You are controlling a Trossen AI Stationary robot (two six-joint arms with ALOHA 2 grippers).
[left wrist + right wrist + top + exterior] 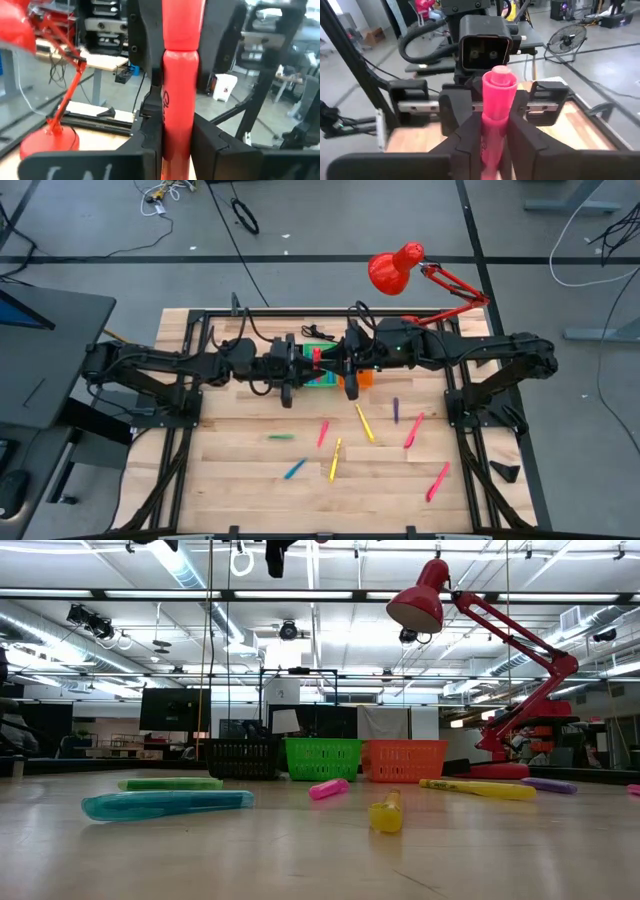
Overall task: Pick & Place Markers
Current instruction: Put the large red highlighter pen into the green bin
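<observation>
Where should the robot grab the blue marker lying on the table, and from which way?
Take the blue marker by the middle of its barrel, straight down from above. It lies flat and slanted, apart from the yellow marker, so closing across its thin width would probably work best.

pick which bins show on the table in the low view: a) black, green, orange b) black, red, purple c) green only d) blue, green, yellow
a: the low view shows a black bin, a green bin and an orange bin side by side at the far end of the table.
</observation>
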